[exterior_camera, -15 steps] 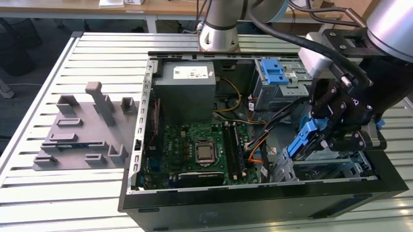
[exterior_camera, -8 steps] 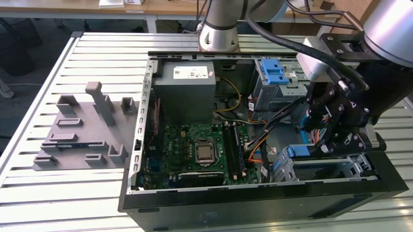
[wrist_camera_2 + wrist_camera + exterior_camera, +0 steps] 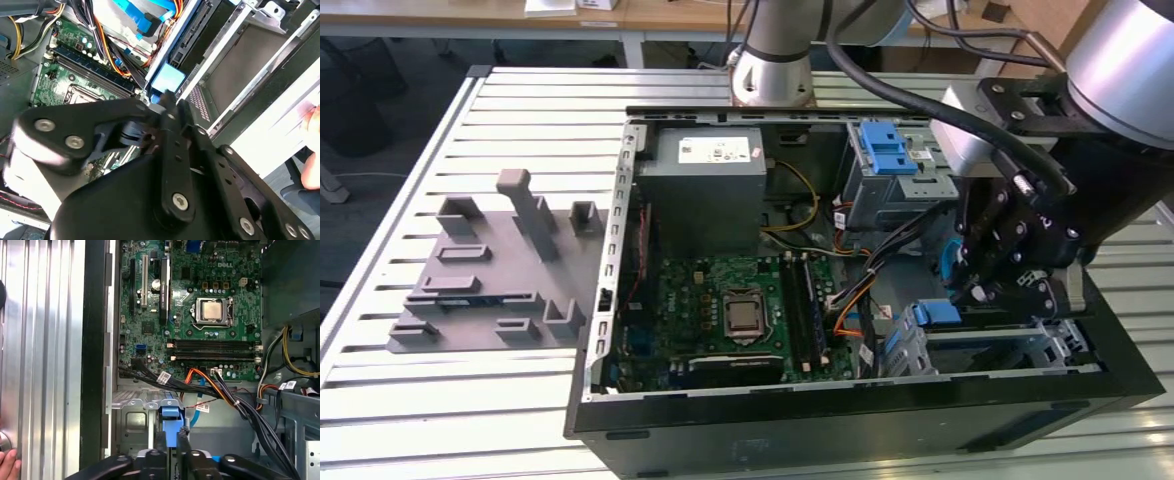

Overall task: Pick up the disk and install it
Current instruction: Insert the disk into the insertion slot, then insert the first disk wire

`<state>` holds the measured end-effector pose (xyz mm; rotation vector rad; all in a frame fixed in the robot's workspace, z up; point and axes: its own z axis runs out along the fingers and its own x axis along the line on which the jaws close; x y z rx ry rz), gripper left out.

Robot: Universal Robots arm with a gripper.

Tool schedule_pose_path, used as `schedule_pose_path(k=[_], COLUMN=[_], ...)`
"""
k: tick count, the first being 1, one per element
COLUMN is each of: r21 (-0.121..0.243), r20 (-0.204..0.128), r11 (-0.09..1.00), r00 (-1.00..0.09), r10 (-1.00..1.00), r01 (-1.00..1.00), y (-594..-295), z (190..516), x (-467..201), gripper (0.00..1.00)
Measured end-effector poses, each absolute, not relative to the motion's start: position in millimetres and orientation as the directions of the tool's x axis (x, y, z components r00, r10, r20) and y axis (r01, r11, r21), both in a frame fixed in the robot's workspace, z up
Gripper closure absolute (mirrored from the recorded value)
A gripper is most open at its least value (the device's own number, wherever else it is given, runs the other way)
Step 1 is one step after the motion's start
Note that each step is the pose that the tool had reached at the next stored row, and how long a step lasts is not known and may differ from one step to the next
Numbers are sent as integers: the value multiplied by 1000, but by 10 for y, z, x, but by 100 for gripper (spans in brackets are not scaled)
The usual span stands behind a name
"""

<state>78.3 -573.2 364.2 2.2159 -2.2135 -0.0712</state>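
Observation:
The disk (image 3: pixel 937 312) shows mainly as its blue carrier tab, low in the front corner of the open computer case (image 3: pixel 607 300), on the exterior view's right. Its body lies in the grey metal drive bay (image 3: pixel 1047 345) there. My black gripper (image 3: pixel 966 303) reaches down into that corner. In the first wrist view the gripper (image 3: pixel 171 441) has its two fingertips (image 3: pixel 160 440) slightly apart at the blue carrier (image 3: pixel 170 416), not yet shut on it. The second wrist view shows the gripper (image 3: pixel 167 102) just beside the blue tab (image 3: pixel 168 79). Most of the drive is hidden by the bay and the gripper.
A bundle of orange and black cables (image 3: pixel 220 390) runs close past the bay. The motherboard (image 3: pixel 734 310), a grey power supply box (image 3: pixel 707 170) and an upper cage with a blue latch (image 3: pixel 897 155) are inside the case. A grey fixture (image 3: pixel 494 270) lies on the table. A person's hand (image 3: pixel 7 462) rests nearby.

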Motion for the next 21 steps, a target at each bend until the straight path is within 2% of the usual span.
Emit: schedule_pose_path(k=[2,4,21], r21=[38,38,38], r20=[-26,-26,-26], r11=[-2,-2,-2], r00=[1,1,1], r10=[-1000,-1000,-1000], r01=[-999,-999,-999], y=[-5732,-5732,-5732], z=[3629,3615,3558], x=[783,782,807], gripper=[87,89,89])
